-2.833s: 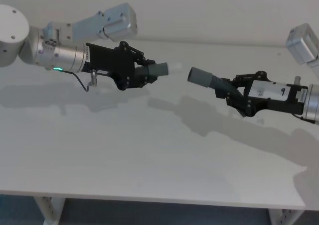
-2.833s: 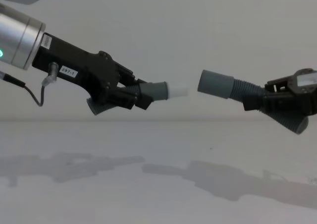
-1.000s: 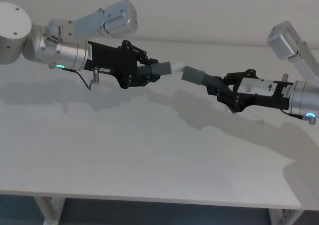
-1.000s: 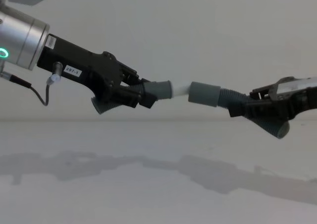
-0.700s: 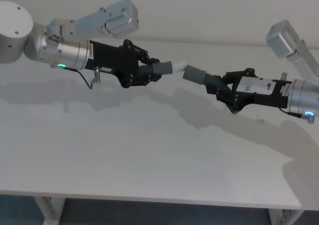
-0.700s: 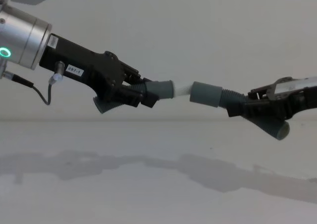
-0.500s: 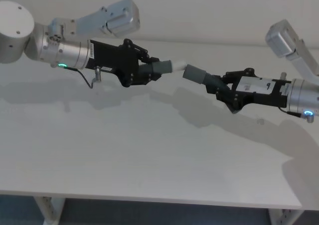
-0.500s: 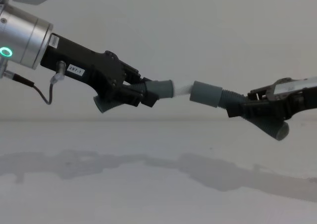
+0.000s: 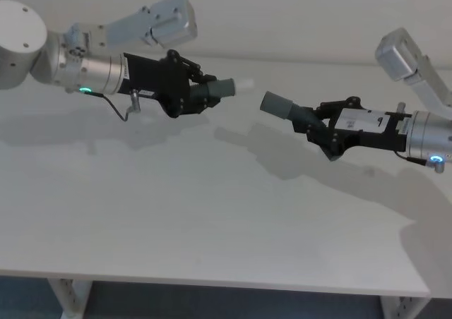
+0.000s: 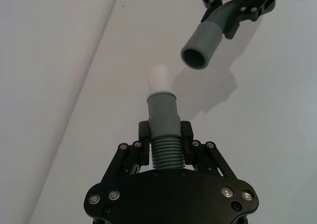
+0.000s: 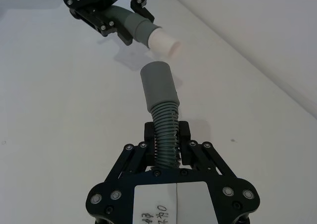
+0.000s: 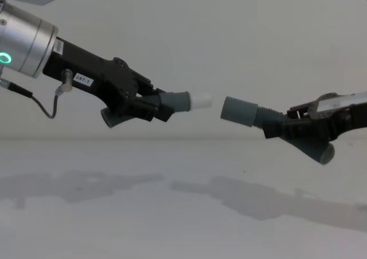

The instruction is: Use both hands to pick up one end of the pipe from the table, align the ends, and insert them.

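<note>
lab-like test bench: bare white table (image 9: 212,213) on perforated metal legs (image 9: 69,295), plain pale wall (image 12: 241,35).

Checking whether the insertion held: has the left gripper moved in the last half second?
Yes. The left gripper pulled back toward the robot's left, away from the near-stationary wide collar, so the pale tip sits apart.

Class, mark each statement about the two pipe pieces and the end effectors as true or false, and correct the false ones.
1. The left end effector grips the pipe piece with the pale tip. True.
2. The pale tip sits inside the grey collar. False: an open gap lies between them.
3. Both pipe pieces are held above the table. True.
4. The right end effector is open and holds nothing. False: it is shut on the collared pipe piece, at its ribbed section.
5. The collar's open mouth faces the pale tip. True.
</note>
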### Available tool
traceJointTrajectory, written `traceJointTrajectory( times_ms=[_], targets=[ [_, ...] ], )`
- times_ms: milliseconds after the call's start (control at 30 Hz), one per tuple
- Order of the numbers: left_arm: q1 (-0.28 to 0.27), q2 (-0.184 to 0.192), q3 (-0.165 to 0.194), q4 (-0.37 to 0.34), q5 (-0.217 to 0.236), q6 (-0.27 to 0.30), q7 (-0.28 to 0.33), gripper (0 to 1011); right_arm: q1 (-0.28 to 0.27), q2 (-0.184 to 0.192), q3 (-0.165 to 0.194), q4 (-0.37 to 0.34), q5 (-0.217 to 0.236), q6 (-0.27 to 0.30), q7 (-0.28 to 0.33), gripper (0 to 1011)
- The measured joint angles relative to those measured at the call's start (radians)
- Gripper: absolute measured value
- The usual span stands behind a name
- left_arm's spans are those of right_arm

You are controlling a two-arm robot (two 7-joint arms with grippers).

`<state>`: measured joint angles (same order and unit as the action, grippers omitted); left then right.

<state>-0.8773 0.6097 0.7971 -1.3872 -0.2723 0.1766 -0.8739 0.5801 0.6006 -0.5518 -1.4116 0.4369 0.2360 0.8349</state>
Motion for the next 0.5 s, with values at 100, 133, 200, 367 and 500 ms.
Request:
traceJointTrajectory(
  times_ms=[100,133,200,367,500],
  targets=[
    [0.003,0.002,-0.004,-0.004,0.006,0.010,0.011,358,0.003,0.000,-0.004,0.005,0.003,-0.002,0.000,268],
    [0.003,0.002,-0.005,-0.004,0.006,0.012,0.013,358,0.004,0.000,-0.005,0.006,0.003,-0.002,0.000,268],
    [0.005,0.003,-0.007,-0.006,0.009,0.016,0.017,358,0.005,0.000,-0.007,0.007,0.004,-0.003,0.000,268],
    [0.008,0.002,-0.012,-0.007,0.014,0.020,0.020,358,0.008,0.000,-0.011,0.012,0.007,-0.006,0.000,268],
    [0.009,0.000,-0.015,-0.007,0.015,0.020,0.020,358,0.010,0.000,-0.014,0.015,0.008,-0.009,-0.001,268]
  ],
)
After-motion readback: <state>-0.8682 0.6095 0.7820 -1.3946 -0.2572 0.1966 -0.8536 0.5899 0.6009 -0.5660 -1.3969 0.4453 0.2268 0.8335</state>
